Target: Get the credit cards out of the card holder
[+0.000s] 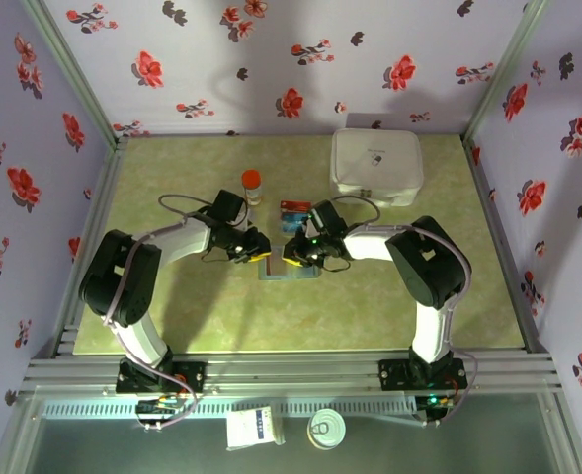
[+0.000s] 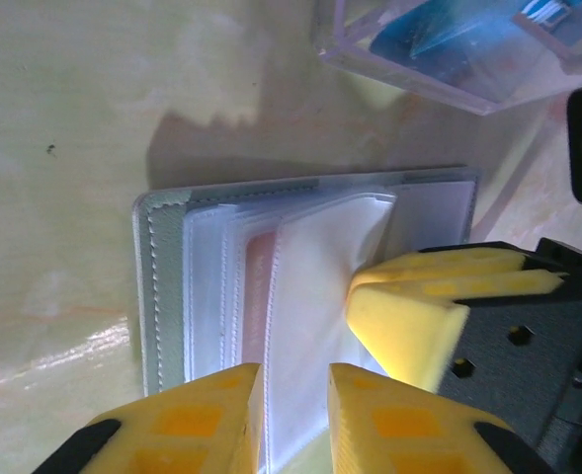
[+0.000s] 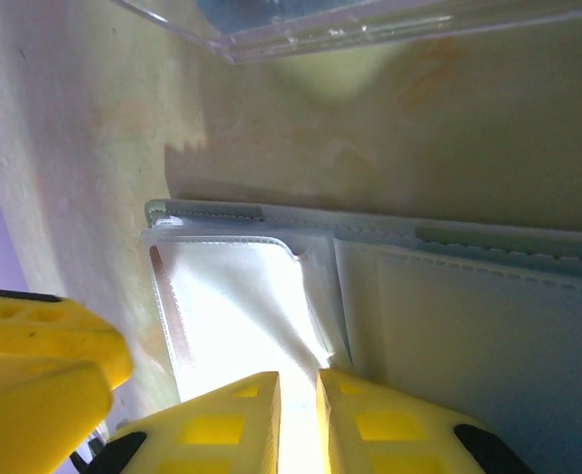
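Note:
The grey-blue card holder lies open on the table between both grippers, its clear sleeves fanned out. A reddish card shows inside one sleeve. Blue and red credit cards lie on the table behind it. My left gripper hovers over the sleeves with its jaws slightly apart, a sleeve edge showing in the gap. My right gripper is pinched on a clear sleeve, which creases up toward its tips. One of its fingers is a short way from my left one.
A clear plastic box holding a blue card lies just beyond the holder. An orange-capped bottle stands behind my left gripper. A white zip case sits at the back right. Flowered walls enclose the mat.

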